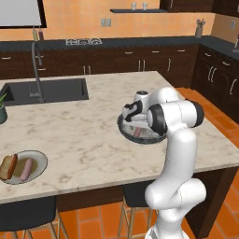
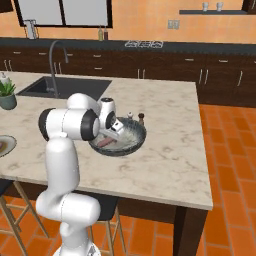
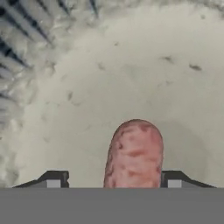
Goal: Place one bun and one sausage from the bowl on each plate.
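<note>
The dark bowl (image 1: 122,129) (image 2: 136,142) sits on the island near its front right part. My gripper (image 1: 133,123) (image 2: 112,134) (image 3: 113,179) reaches down into it. A pinkish-brown sausage (image 3: 134,153) (image 1: 137,133) (image 2: 104,143) lies on the bowl's pale floor between the two fingertips (image 3: 53,179). The jaws stand apart on either side of it, with a gap still showing on the left side. A pale plate (image 1: 41,161) (image 2: 9,146) near the island's front left edge carries a bun (image 1: 7,167) and a sausage (image 1: 26,169).
The sink (image 1: 56,91) and tall faucet (image 1: 36,70) are set into the island's back left. A potted plant (image 2: 7,95) stands beside it. Two small shakers (image 2: 135,117) stand just behind the bowl. Stools (image 1: 28,214) sit under the front edge.
</note>
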{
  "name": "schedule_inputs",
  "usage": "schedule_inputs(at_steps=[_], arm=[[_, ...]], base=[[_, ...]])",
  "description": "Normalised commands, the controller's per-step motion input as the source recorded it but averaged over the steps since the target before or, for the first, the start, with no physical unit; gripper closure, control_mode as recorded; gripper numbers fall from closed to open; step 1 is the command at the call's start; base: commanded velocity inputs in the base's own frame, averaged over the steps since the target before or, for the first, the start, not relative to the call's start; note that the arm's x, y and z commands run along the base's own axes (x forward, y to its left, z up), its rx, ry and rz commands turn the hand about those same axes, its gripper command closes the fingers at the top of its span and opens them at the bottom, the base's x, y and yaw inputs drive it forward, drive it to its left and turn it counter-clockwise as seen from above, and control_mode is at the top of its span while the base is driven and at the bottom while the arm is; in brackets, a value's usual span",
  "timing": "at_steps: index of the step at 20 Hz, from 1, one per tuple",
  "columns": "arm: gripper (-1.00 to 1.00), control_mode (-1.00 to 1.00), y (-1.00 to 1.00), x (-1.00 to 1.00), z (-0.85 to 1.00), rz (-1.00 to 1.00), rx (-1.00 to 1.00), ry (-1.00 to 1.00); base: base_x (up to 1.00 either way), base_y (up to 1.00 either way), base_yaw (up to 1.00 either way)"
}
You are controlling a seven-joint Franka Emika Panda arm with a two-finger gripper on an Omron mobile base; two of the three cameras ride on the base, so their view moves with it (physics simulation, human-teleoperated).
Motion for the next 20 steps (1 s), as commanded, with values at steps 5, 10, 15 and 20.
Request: schedule_inputs(at_steps=[5, 10, 15, 20], arm=[[1.00, -1.00, -0.08, 0.02, 0.05, 0.00, 0.00, 0.00], [1.00, -1.00, -0.53, -0.07, 0.73, 0.00, 0.00, 0.00], [1.00, -1.00, -0.50, -0.73, 0.81, 0.13, 0.00, -0.02], [1.00, -1.00, 0.19, -1.00, 0.68, 0.27, -0.01, -0.04]], base=[[0.00, 0.00, 0.00], [0.00, 0.00, 0.00], [0.00, 0.00, 0.00], [0.00, 0.00, 0.00]])
